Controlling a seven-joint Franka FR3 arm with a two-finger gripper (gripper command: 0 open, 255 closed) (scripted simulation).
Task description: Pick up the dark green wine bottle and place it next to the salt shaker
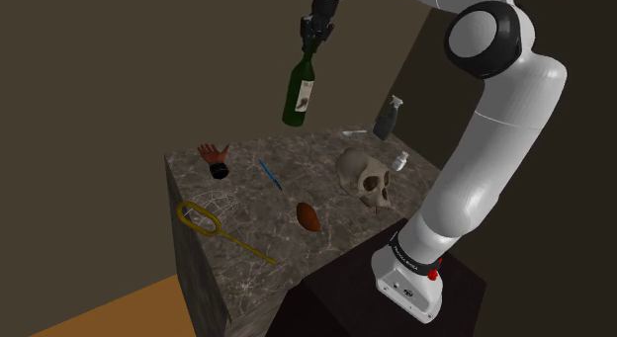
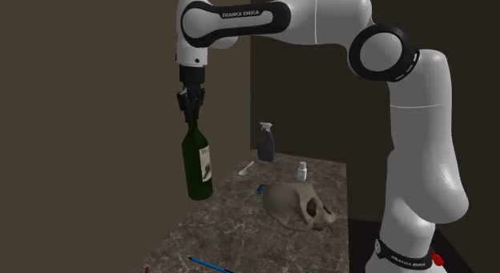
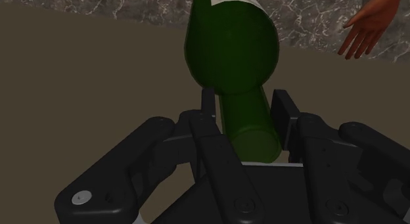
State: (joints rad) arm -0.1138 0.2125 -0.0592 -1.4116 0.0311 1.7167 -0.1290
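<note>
Hand (image 1: pixel 314 34) clenched on the neck of the dark green wine bottle (image 1: pixel 300 93); in the wrist view both fingers (image 3: pixel 207 108) are seen pressed against the neck. The bottle is held in the air, well clear of the marbled counter (image 1: pixel 262 248), base downward and slightly tilted, white label visible. In the second exterior view it hangs toward the counter's left edge.

The salt shaker (image 1: pixel 400 162), small and white, is noted upright on the counter, near the skull (image 1: pixel 364 177) and between it and the dark spray bottle (image 1: pixel 389 118). Bottle and shaker are well apart.

Also recorded on the counter: a brown football (image 1: pixel 308 216), a yellow racket (image 1: pixel 213 226), a blue pen (image 1: pixel 269 174) and a flesh-toned model palm (image 1: pixel 214 157).
</note>
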